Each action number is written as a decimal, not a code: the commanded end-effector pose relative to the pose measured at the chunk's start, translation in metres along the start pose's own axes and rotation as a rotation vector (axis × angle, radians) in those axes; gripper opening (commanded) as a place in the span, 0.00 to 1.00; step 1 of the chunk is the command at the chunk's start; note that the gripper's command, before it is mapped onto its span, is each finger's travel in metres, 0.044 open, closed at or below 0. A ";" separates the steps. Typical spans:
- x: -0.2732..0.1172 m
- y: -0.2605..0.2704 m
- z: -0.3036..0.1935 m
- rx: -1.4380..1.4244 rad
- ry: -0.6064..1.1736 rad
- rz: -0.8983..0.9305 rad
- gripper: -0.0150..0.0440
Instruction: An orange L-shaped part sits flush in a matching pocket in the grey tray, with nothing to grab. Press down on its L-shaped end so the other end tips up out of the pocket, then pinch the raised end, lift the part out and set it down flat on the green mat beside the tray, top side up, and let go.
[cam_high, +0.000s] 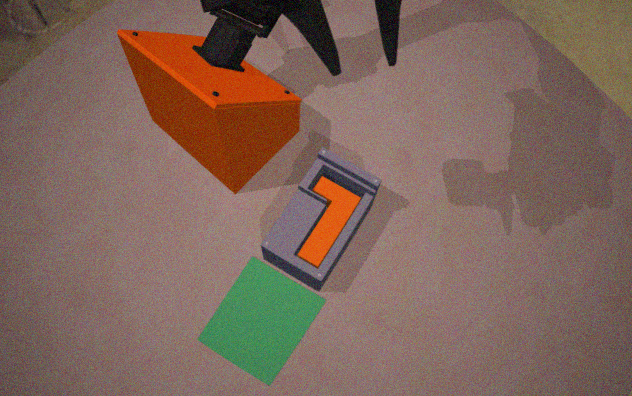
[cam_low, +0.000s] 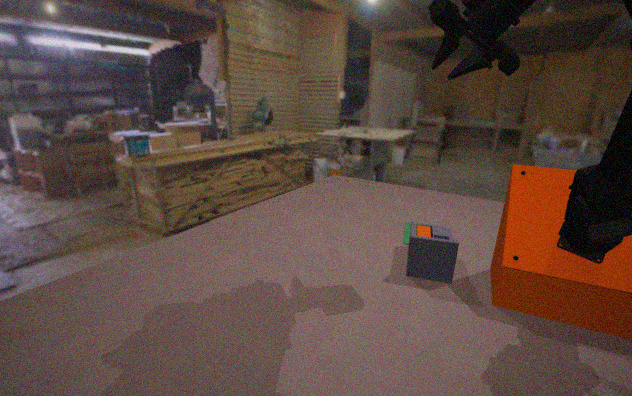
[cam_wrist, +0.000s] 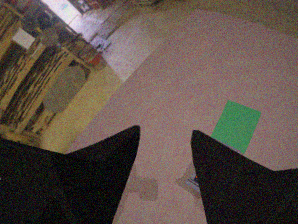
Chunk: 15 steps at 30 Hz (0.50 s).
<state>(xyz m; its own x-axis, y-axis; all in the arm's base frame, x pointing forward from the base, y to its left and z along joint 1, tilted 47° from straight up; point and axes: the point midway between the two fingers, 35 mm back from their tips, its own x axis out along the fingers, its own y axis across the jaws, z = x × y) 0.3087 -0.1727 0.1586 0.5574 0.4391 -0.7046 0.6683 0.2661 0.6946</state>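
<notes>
The orange L-shaped part lies down in the pocket of the grey tray, its L-shaped end toward the orange pedestal and its straight end toward the green mat. The green mat lies bare beside the tray's end. My gripper is partly open and empty, high above the table. In the wrist view the right finger hides nearly all of the tray and the part.
The arm stands on a large orange pedestal, close to the tray on the side away from the mat. The tabletop's far edges show in the top and exterior views, with workshop benches beyond them.
</notes>
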 end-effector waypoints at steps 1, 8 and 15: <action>0.056 -0.013 -0.046 -0.308 0.208 -0.068 0.56; 0.104 -0.031 -0.106 -0.676 0.460 -0.080 0.56; 0.135 -0.059 -0.170 -1.030 0.735 -0.033 0.56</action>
<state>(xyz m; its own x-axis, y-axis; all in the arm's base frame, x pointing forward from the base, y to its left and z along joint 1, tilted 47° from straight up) 0.2936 -0.0309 0.0749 0.1292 0.6789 -0.7227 0.0834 0.7188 0.6902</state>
